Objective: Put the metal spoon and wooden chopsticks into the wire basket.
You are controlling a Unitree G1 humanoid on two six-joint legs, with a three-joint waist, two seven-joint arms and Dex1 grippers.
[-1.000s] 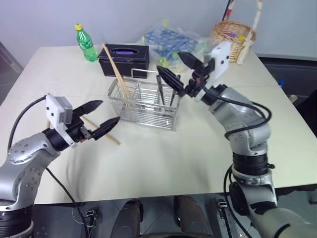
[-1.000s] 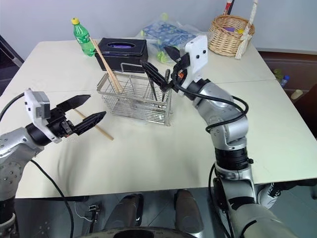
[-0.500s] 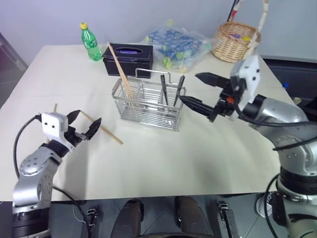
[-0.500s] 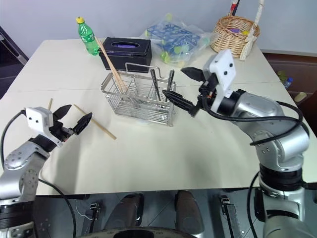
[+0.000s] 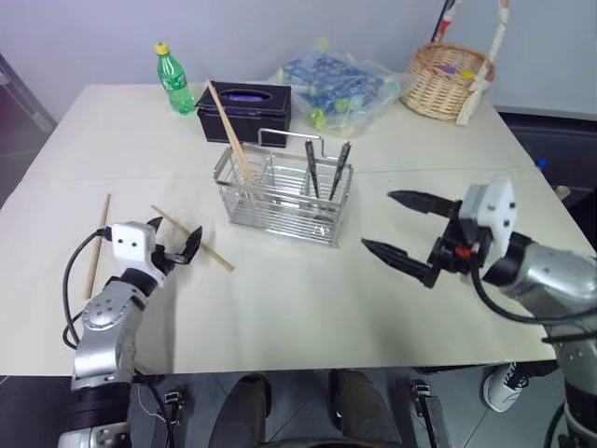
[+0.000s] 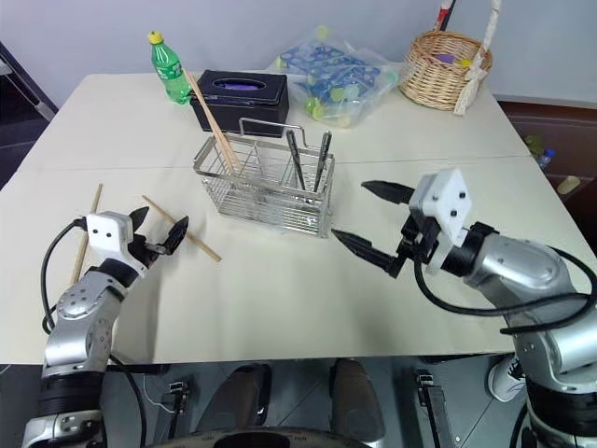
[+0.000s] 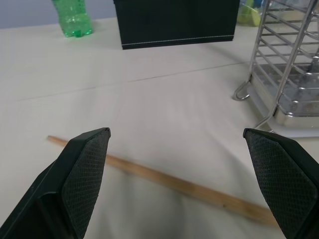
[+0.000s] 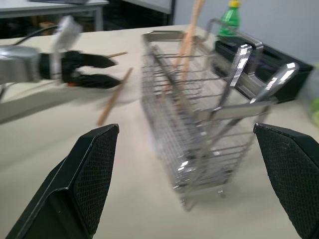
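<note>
Here the left gripper [image 6: 157, 235] is held low near the tabletop's left edge, pointing level toward the wire basket [image 5: 280, 198], its jaws spread wide and empty, with one wooden chopstick [image 7: 164, 181] lying on the table [image 5: 308, 299] between and just past the fingertips. A second chopstick [image 5: 97, 245] is seen flat beside the left edge, and further wooden chopsticks [image 5: 232, 140] are leaned in the basket's left compartment. The right gripper [image 5: 399, 231] is held level above the table toward the right edge, pointed leftward at the basket, jaws wide apart and empty. Two metal handles [image 8: 259, 92] are stood in the basket's right compartments; whether either is the metal spoon cannot be told.
</note>
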